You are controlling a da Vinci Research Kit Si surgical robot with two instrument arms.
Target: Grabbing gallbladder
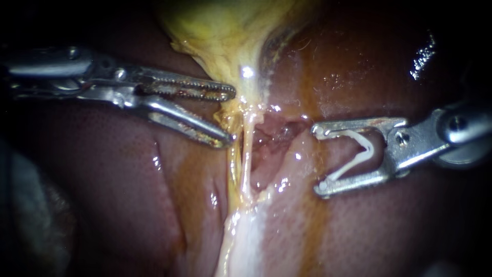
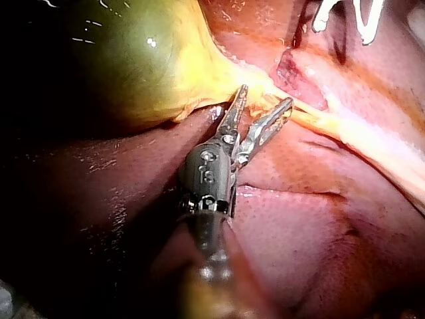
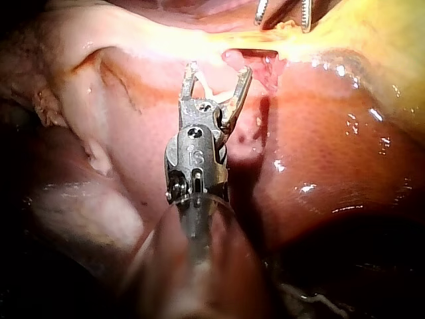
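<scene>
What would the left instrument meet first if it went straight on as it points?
Probably the yellow, tapering neck of the gallbladder, ahead of the left instrument's open jaws; depth unclear.

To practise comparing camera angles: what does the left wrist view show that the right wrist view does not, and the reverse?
Only the left wrist view: my slender metal left instrument whole, its toothed jaws open at the gallbladder's yellow neck.
Only the right wrist view: my metal right instrument whole, and pale lumpy tissue beside it.
Both: the green-yellow gallbladder, the glossy reddish-brown liver, the raw pink pocket, the white clip held between the right instrument's jaws, and the other instrument's jaw tips.
</scene>
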